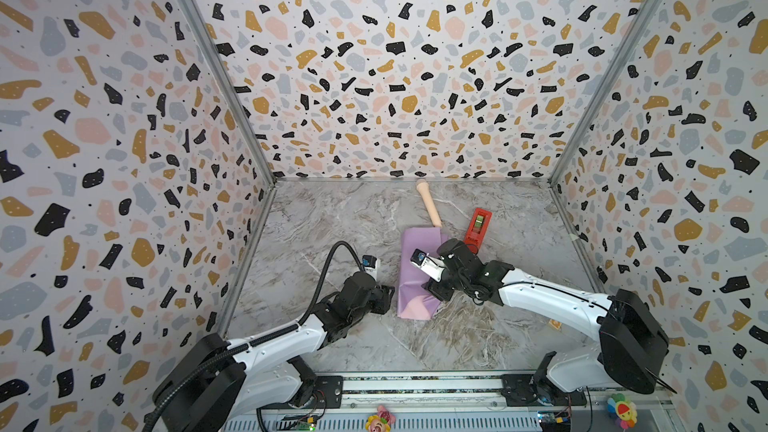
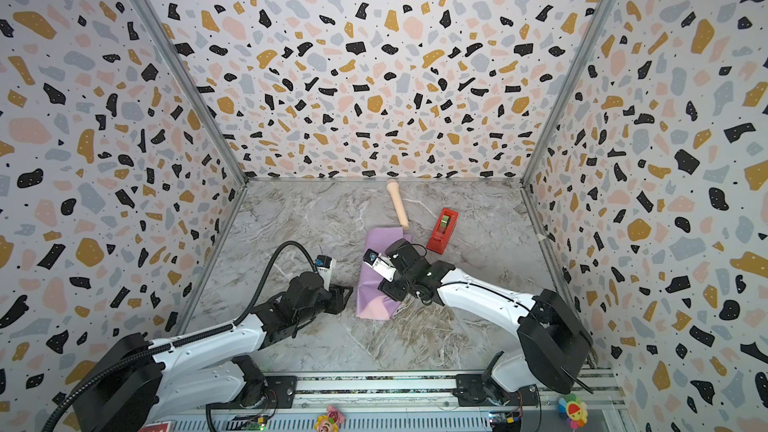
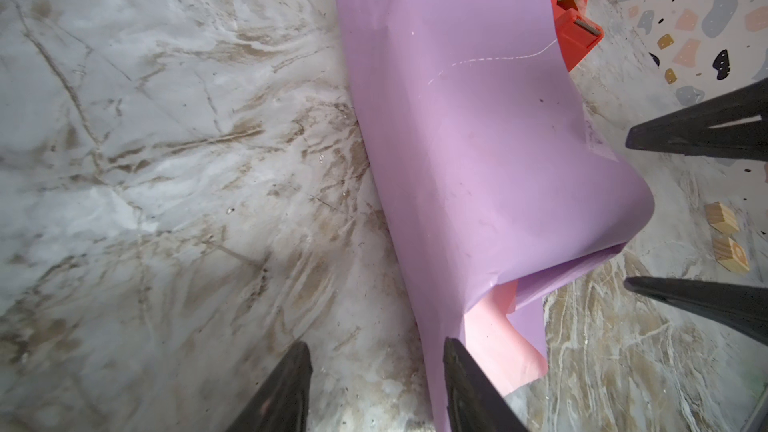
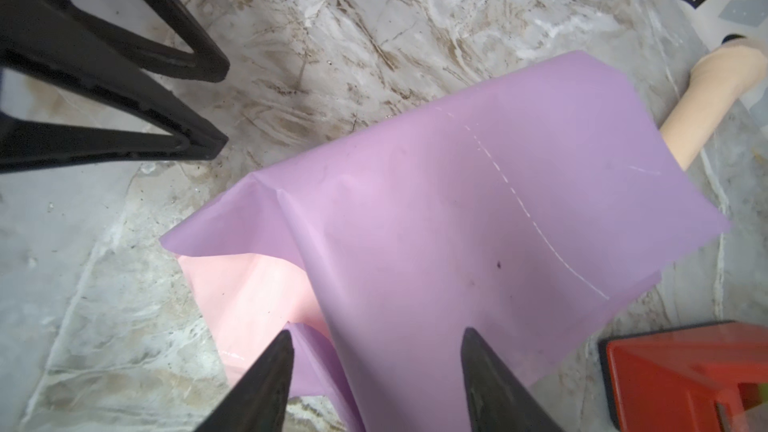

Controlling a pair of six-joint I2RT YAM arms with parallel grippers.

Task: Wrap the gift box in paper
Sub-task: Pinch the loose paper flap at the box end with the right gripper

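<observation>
The paper [image 1: 417, 272] [image 2: 376, 284] lies folded over on the marble table, lilac face up, with a pink inner face showing at its near end [image 3: 498, 338] [image 4: 249, 284]. The gift box is hidden. My left gripper [image 1: 388, 297] [image 2: 347, 297] [image 3: 376, 347] is open at the paper's left edge, with bare table between its fingers and one finger over that edge. My right gripper [image 1: 434, 289] [image 2: 390, 288] [image 4: 378, 332] is open just above the paper's near right part, with paper showing between its spread fingers. Each wrist view shows the other gripper's fingers [image 3: 685, 139] [image 4: 187, 64], also apart.
A red tape dispenser [image 1: 477, 226] [image 2: 444, 229] [image 4: 685, 376] stands just right of the paper's far end. A beige toy microphone [image 1: 429, 205] [image 2: 398, 205] [image 4: 706, 93] lies behind the paper. Two small wooden blocks [image 3: 723, 234] lie near the right wall. Patterned walls enclose three sides.
</observation>
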